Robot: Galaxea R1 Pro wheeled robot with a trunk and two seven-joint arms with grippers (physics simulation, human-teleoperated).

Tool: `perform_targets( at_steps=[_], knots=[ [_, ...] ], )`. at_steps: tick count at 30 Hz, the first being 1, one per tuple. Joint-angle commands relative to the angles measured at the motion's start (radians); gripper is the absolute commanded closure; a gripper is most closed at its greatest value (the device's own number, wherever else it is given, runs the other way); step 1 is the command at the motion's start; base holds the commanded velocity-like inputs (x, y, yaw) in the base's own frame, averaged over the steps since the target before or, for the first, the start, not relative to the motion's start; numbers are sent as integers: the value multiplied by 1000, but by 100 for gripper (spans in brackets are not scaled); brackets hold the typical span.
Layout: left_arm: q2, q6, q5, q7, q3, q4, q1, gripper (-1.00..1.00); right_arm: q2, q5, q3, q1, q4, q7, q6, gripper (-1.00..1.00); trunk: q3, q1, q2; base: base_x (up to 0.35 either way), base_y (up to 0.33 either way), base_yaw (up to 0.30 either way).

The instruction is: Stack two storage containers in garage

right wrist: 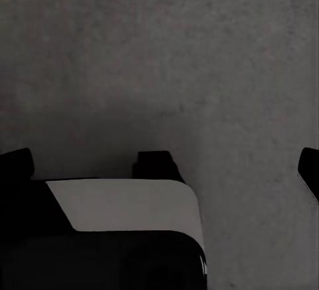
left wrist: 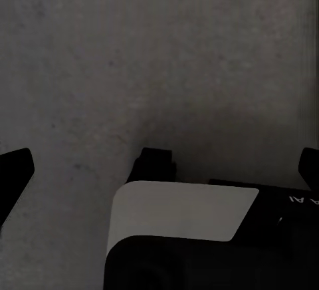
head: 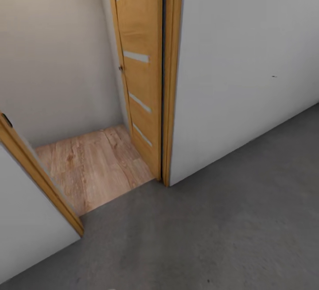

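The floor [head: 230, 219], dark grey mottled concrete, covers the lower and right part of the head view. It meets a strip of light wood planks [head: 95, 166] at a doorway. A wooden door [head: 139, 72] with pale narrow panels stands swung open into the space beyond, close to the right door frame [head: 170, 81]. The left door frame [head: 35, 168] runs slanted at the lower left. A pale grey wall [head: 248, 59] stands to the right of the doorway, and a second pale wall [head: 53, 50] closes the space behind the planks.

In the left wrist view, the left gripper [left wrist: 159, 163] hangs over the grey concrete floor [left wrist: 159, 57]. Its dark fingertips [left wrist: 14, 167] sit at opposite edges of the picture, wide apart, with nothing between them.

In the right wrist view, the right gripper [right wrist: 163, 163] also faces concrete floor [right wrist: 159, 50]. Its fingertips [right wrist: 16, 160] stand wide apart, gripping nothing.
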Motion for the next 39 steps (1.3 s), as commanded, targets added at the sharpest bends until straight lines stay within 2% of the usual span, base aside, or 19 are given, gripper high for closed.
perform_targets(
  at_steps=[1, 26, 39],
  knots=[
    [0, 3, 6, 3, 0, 0, 0, -100, 1, -9, 8, -1, 3, 0, -5, -100, -1, 1, 0, 323, 0, 0],
    [7, 3, 7, 3, 0, 0, 0, -100, 2, -9, 9, -1, 3, 2, -2, -100, -1, 1, 0, 323, 0, 5],
    [6, 3, 5, 3, 0, 0, 0, -100, 1, -9, 8, -1, 3, 2, -4, -100, -1, 1, 0, 323, 0, 245]
  ],
)
